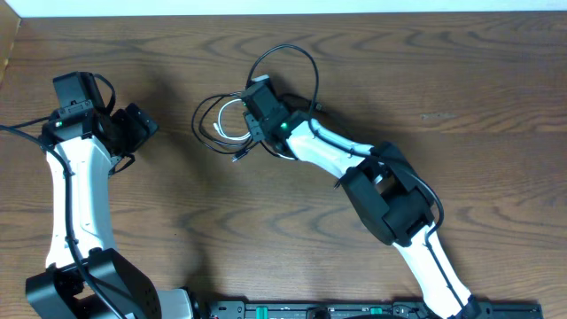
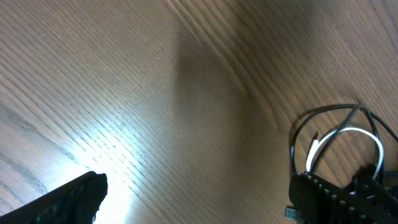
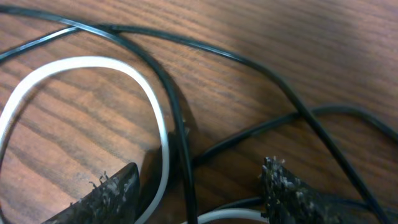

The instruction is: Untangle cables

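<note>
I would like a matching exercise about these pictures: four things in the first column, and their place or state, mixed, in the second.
Column one:
1 left hand
2 right hand
3 white cable
4 table

Column two:
a brown wood
b open, over bare table
c low, fingers on either side of a black cable
d curved into a loop

Pairs: 1-b, 2-c, 3-d, 4-a

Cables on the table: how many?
2 at least, in one tangle at the right gripper: white cable looped inside, black cable crossing around it. Black strands may be several cables; part is hidden.
</note>
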{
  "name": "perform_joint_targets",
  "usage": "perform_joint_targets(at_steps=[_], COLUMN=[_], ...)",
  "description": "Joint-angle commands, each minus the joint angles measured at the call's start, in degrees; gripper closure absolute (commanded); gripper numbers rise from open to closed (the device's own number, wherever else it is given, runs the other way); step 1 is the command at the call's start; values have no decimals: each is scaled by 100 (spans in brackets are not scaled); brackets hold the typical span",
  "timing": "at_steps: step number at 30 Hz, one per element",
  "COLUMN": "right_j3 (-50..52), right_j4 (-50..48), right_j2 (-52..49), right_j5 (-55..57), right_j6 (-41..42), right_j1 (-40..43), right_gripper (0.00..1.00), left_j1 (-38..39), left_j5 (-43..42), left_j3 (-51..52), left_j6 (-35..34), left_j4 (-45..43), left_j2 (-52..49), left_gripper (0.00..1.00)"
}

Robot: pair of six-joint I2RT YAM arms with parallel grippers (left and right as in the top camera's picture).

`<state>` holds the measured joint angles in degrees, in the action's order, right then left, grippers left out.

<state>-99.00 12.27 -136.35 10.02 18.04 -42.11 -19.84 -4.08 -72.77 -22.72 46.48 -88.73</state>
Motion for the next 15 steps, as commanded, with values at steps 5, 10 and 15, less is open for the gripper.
perform_joint_targets(at_steps=[5, 10, 15], right_j3=[-59, -59, -195], right_j4=[1226, 2444, 2900], right_j2=[-127, -125, -101], right_j5=[-1965, -2752, -2776], right_j6=[120, -688, -1235], right_j1=[24, -136, -271], right_gripper=[53, 62, 58], left_j1=[-9, -9, -9], left_j5=[114, 114, 114], left_j3=[35, 35, 35], left_j6=[-33, -33, -33], left_j4=[17, 17, 17], left_j2=[-37, -37, -37], left_gripper=[2, 2, 2])
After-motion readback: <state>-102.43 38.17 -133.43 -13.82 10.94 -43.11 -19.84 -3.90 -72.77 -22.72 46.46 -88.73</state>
